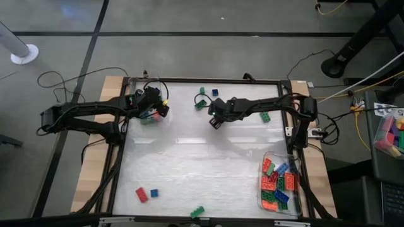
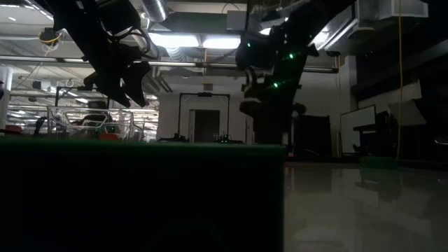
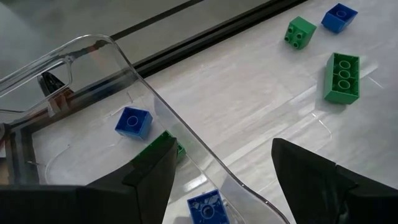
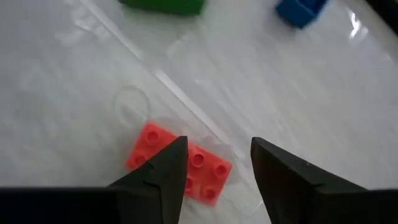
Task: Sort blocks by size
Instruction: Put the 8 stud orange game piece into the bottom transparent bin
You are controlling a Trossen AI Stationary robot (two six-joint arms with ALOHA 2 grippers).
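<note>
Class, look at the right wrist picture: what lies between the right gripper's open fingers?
A red rectangular brick lies flat on the table beneath the right gripper, partly behind one finger.

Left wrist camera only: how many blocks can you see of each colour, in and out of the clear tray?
Blue blocks: 3
Green blocks: 3
Total: 6

My left hand hangs over a clear tray at the upper left of the surface; my right hand sits near the upper middle, above a rectangular brick. A second tray of blocks lies at lower right. Loose bricks lie at lower left.
</note>
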